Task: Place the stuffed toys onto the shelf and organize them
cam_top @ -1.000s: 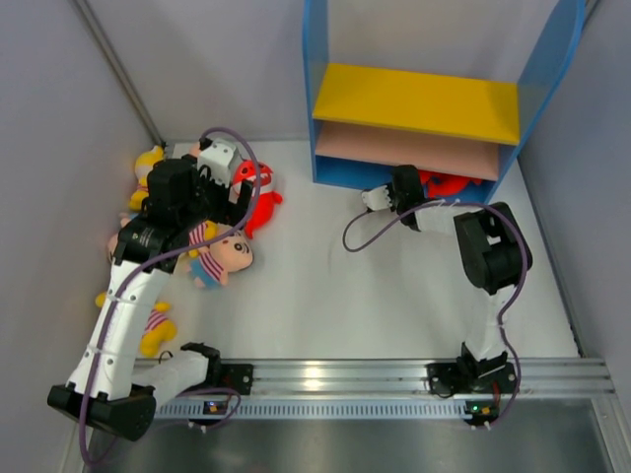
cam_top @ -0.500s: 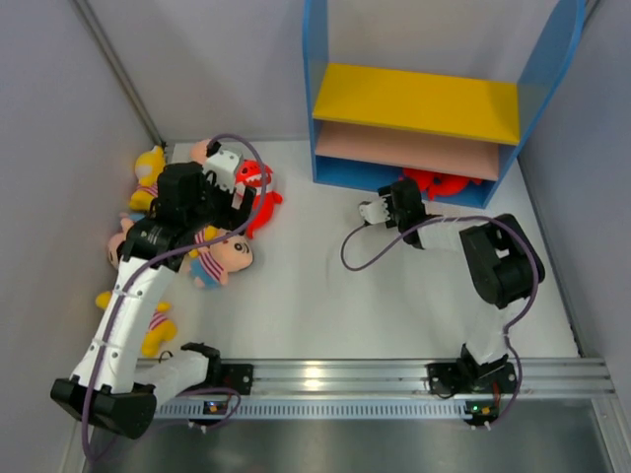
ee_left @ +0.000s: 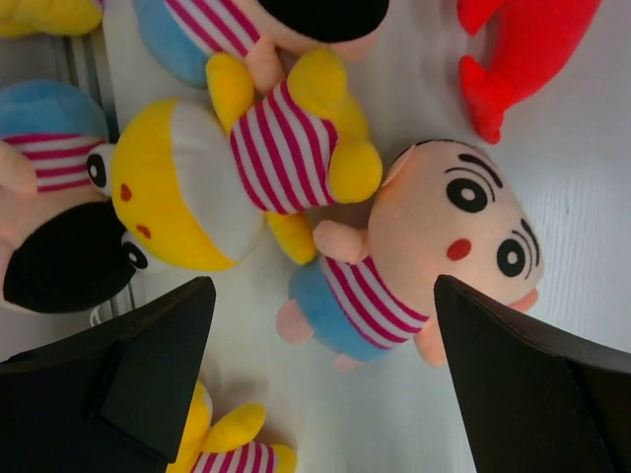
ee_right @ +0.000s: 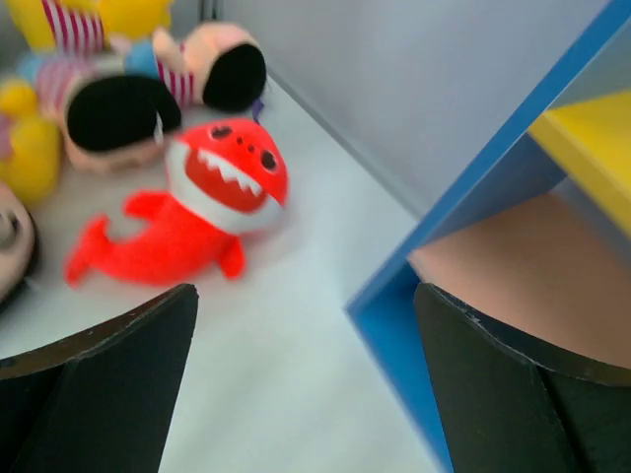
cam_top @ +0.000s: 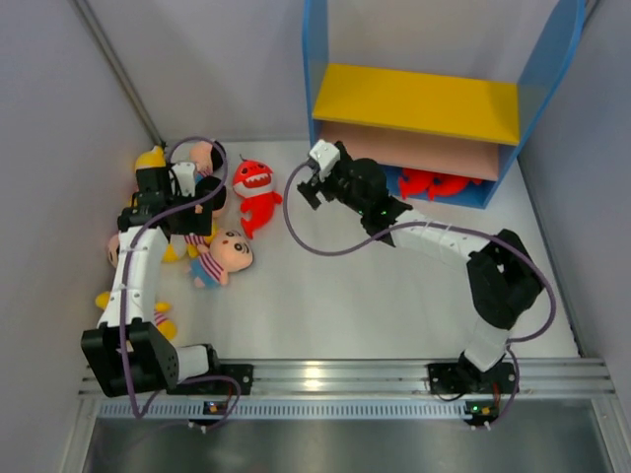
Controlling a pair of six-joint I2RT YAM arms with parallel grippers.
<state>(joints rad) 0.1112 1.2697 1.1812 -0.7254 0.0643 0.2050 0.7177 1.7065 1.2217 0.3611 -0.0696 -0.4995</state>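
The right gripper, fingers apart and empty, faced the loose shark left of the shelf, probably to fetch it. The left gripper, likewise spread, hung over a boy doll.

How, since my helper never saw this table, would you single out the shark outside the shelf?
From the blue-sided shelf, look left across the white table. The shark lies beside the doll pile: the only red, toothy toy among yellow and peach ones.
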